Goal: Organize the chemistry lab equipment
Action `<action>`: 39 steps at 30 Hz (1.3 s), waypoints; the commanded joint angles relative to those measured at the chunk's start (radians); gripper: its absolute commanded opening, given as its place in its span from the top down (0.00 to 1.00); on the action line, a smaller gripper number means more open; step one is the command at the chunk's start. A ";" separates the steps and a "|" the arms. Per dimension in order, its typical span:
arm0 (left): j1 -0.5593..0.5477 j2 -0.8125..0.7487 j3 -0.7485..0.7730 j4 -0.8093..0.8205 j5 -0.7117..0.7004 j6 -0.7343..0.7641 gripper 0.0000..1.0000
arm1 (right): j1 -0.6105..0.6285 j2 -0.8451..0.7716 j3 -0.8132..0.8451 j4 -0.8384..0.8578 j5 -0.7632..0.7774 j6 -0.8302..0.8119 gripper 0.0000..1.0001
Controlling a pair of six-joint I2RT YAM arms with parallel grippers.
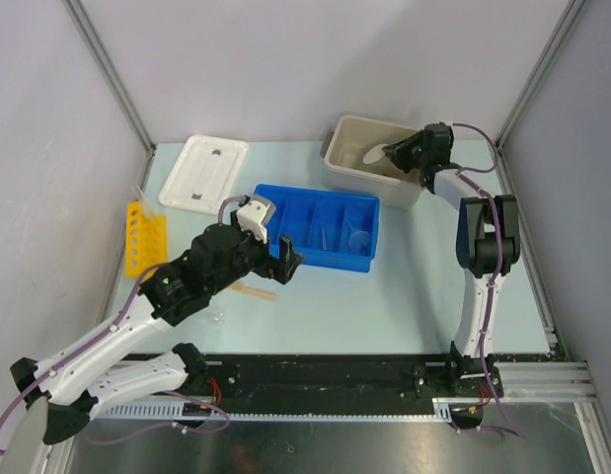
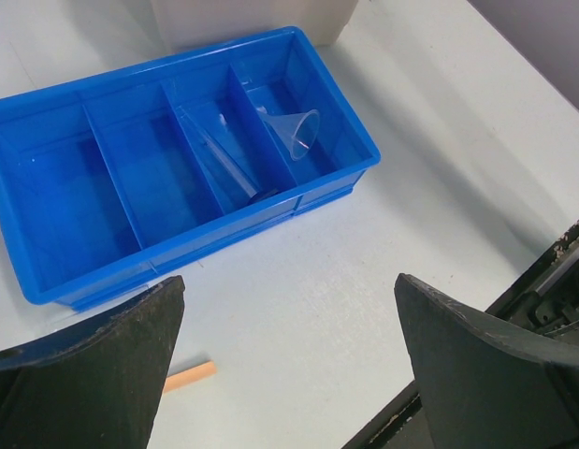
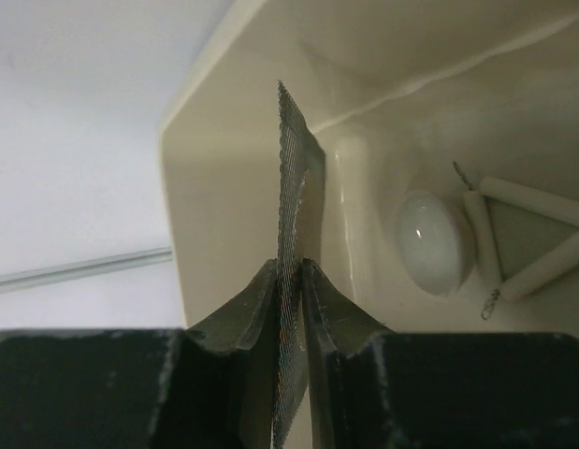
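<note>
My right gripper is shut on the grey square mesh, held edge-on over the beige tub; the mesh's white disc shows in the top view. Inside the tub lie a small white dish and a wire triangle. My left gripper is open and empty above the table, just in front of the blue divided tray. The tray holds a clear glass funnel and a clear glass tube. A tan wooden stick lies on the table under the left gripper, also seen from above.
The tub's white lid lies at the back left. A yellow tube rack stands at the left edge. A small clear item lies near the left arm. Black rail runs along the front.
</note>
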 commanded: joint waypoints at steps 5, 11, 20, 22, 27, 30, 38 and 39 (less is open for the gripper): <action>0.006 -0.009 -0.005 0.012 0.009 -0.005 0.00 | 0.004 0.009 0.113 -0.162 0.086 -0.076 0.66; 0.007 -0.018 -0.007 0.013 0.006 -0.004 0.01 | 0.001 -0.048 0.170 -0.309 0.152 -0.180 0.55; 0.006 -0.008 -0.007 0.012 0.006 -0.006 0.01 | 0.002 -0.281 0.180 -0.515 0.318 -0.427 0.42; 0.007 -0.004 -0.009 0.013 0.005 -0.008 0.00 | 0.010 -0.329 0.180 -0.548 0.314 -0.497 0.41; 0.008 0.004 -0.010 0.012 -0.034 -0.018 0.01 | 0.066 -0.482 0.110 -0.645 0.365 -0.702 0.39; 0.012 0.001 -0.013 0.012 -0.080 -0.039 0.01 | 0.090 -0.620 -0.042 -0.627 0.342 -0.729 0.38; 0.039 0.012 -0.024 -0.015 -0.210 -0.118 0.00 | 0.324 -0.937 -0.418 -0.536 0.313 -0.725 0.39; 0.057 0.017 -0.025 -0.022 -0.199 -0.142 0.00 | 0.368 -0.950 -0.440 -0.540 0.331 -0.730 0.39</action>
